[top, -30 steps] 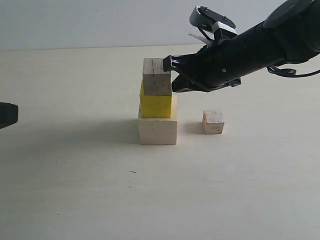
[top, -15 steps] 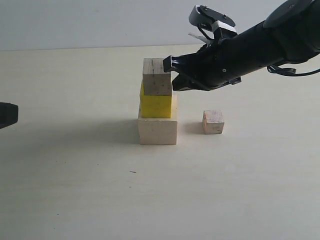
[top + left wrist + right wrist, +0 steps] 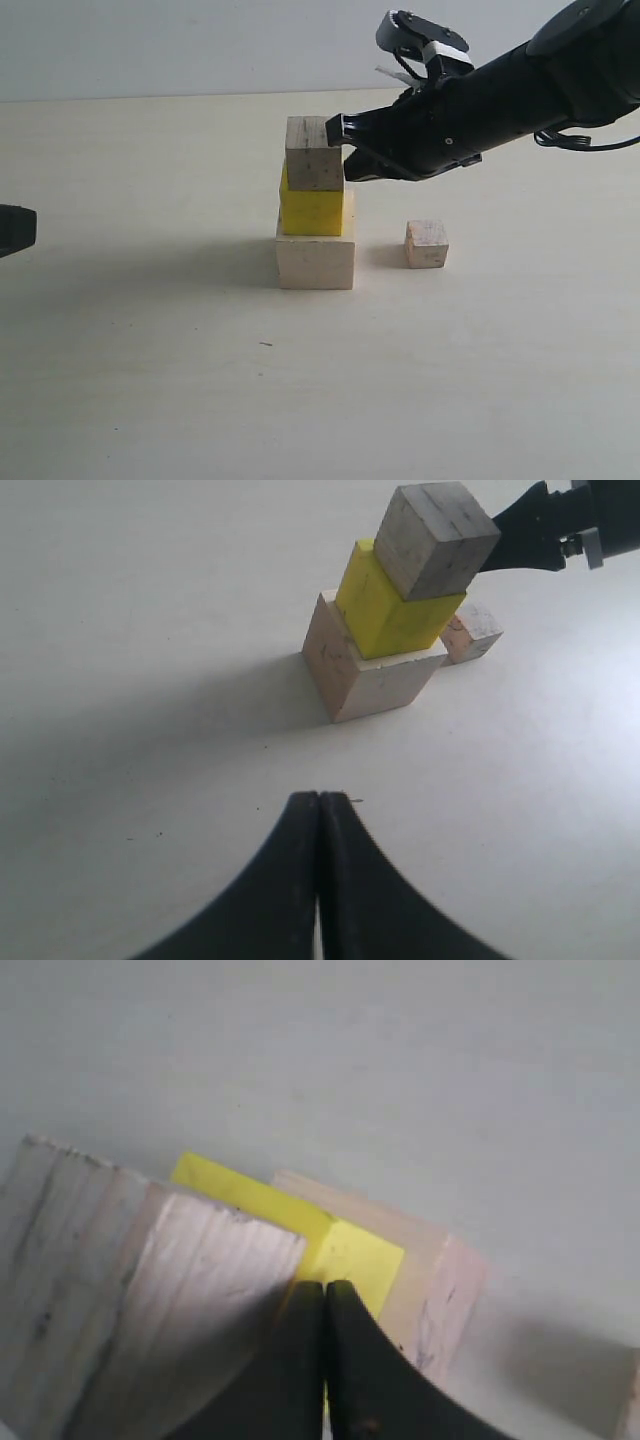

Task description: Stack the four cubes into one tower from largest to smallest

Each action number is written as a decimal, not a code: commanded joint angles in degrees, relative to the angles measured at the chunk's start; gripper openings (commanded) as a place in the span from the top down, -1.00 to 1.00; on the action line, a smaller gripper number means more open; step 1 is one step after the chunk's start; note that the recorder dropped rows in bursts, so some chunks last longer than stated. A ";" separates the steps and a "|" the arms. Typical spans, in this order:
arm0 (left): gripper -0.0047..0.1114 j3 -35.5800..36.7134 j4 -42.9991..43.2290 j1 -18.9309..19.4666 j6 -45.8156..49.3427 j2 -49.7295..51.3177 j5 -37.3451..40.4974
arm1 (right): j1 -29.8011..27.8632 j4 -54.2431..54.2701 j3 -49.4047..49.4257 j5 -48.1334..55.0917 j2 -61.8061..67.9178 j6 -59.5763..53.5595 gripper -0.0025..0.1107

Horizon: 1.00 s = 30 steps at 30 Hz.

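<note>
Three tiers up: medium pale wooden cube (image 3: 314, 153) on bright yellow cube (image 3: 312, 210) on large pale wooden block (image 3: 315, 262). The right gripper (image 3: 324, 1305), jaws pressed together and empty, sits right at the medium cube's side, probably squaring it. The smallest pale wooden cube (image 3: 426, 244) waits on the table (image 3: 150, 350) beside the base, while the left gripper (image 3: 319, 810), likewise pinched closed, hangs well clear.

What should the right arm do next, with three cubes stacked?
Probably draw the right gripper away from the medium cube and toward the smallest cube: its fingers are shut beside the stack, and that cube sits unstacked on the table.
</note>
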 commanded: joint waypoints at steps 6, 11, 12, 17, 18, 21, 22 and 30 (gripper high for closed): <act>0.92 0.22 -0.54 0.11 0.20 -0.13 -0.79 | -0.20 0.78 0.06 -0.55 0.05 -1.63 0.96; 0.92 0.22 -0.54 0.11 0.20 -0.13 -0.79 | -0.20 0.78 0.06 -0.45 0.05 -2.17 0.96; 0.92 0.22 -0.54 0.11 0.20 -0.13 -0.79 | -0.20 0.93 0.06 -0.45 0.05 -2.17 0.96; 0.92 0.22 -0.54 0.11 0.20 -0.13 -0.79 | -0.20 1.05 0.06 -0.09 0.05 -3.88 0.96; 0.92 0.22 -0.54 0.11 0.20 -0.13 -0.79 | -0.20 1.05 0.06 -0.09 0.05 -3.88 0.96; 0.92 0.22 -0.54 0.11 0.20 -0.13 -0.79 | -0.20 1.41 0.06 -0.09 0.05 -3.86 0.96; 0.92 0.22 -0.54 0.11 0.20 -0.13 -0.79 | -0.20 1.51 0.06 -0.22 0.05 -3.86 0.96; 0.92 0.22 -0.54 0.11 0.20 -0.13 -0.79 | -0.20 1.50 0.06 -0.65 0.05 -4.15 0.96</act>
